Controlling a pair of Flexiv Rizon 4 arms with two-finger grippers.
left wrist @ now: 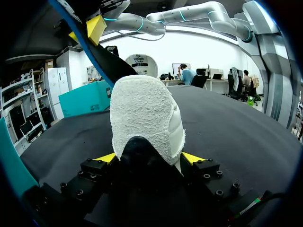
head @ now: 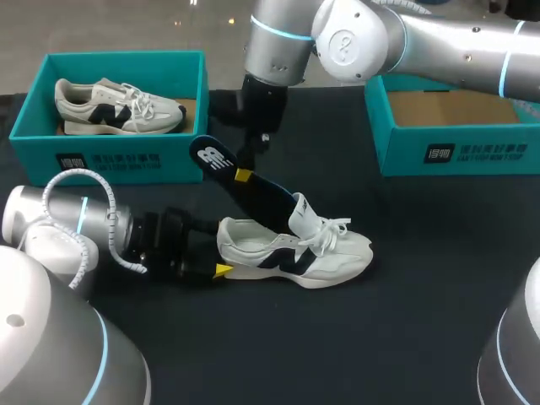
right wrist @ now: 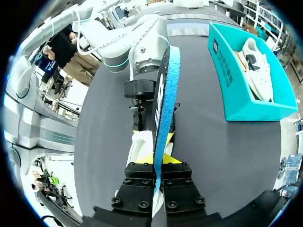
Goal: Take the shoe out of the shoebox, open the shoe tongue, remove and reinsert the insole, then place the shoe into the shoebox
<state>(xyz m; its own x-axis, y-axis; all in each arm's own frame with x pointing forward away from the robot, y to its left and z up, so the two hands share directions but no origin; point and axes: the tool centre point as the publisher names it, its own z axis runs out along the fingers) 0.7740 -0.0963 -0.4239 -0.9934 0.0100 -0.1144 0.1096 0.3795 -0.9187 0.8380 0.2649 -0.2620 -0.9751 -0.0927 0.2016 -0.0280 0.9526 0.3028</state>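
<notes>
Black table, teal box at its far left, white sneaker with dark side mark upright inside the box

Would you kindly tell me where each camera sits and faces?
Head view: above, behind, facing down on the table; left arm and right arm show.
Left wrist view: on the left arm, facing along the left tool at the shoe heel.
Right wrist view: on the right arm, facing down along the right tool and insole.
Shared: all three show shoe and insole.
</notes>
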